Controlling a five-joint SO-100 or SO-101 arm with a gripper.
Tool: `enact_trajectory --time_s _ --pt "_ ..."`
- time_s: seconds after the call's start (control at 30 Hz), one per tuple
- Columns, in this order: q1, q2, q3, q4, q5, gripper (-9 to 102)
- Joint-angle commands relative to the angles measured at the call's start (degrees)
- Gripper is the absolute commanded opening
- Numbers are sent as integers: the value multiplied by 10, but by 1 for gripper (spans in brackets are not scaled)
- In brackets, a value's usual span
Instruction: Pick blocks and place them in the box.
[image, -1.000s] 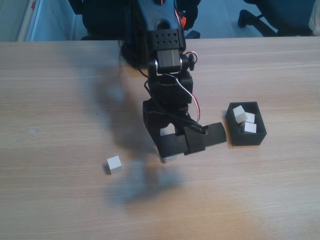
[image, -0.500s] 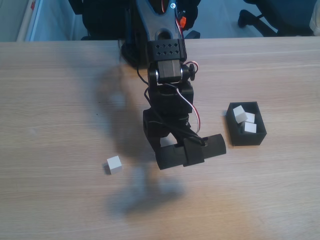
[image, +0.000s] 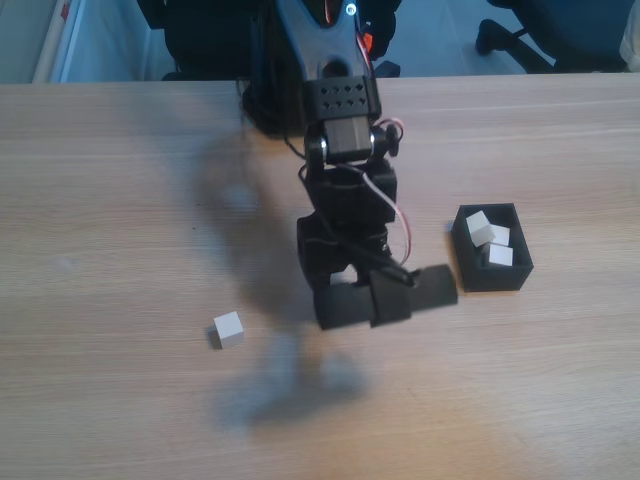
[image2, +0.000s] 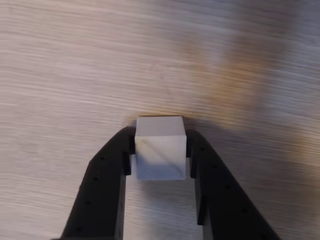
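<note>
Wood table (image: 120, 200) below, gripper (image2: 160, 150) clamped on a block (image2: 160, 145); I'd carry it level over the box (image: 497, 278) before opening.

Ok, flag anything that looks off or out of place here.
Nothing stands out. The gripper holds one block squarely between its fingers; three blocks lie in the box, and one block waits on the table.

Wooden table (image: 120, 200), office chairs (image: 560, 30) behind.
</note>
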Motion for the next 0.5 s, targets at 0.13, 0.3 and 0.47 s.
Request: enact_trajectory --time_s 0.13,0.3,0.47 --pt "-83 155 12 23 61 0" --pt "-161 218 8 48 98 0" --pt "-234 255 9 45 127 0"
